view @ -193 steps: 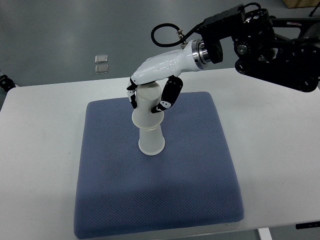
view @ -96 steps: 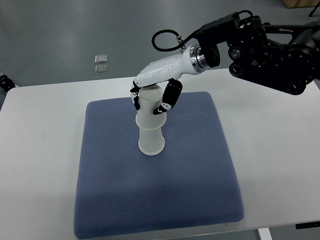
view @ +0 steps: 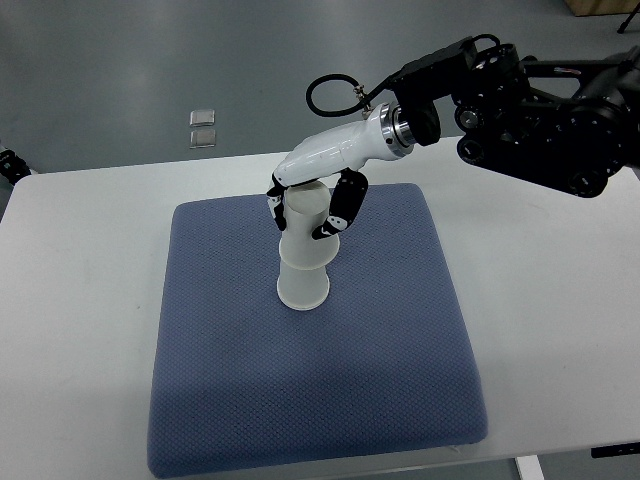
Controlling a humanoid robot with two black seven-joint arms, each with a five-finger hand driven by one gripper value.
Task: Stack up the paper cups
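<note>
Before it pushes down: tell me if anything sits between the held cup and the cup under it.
Nothing visible does. The right hand grips the upper cup by its sides, and that cup is upside down straight over the lower cup on the blue mat. The fingers stay on the upper cup's wall, above the lower cup.

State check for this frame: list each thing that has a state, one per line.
right hand: shut on the upper cup
upper cup: upside down, held, above the lower cup
lower cup: upside down, standing on the blue mat
left hand: not in view
</note>
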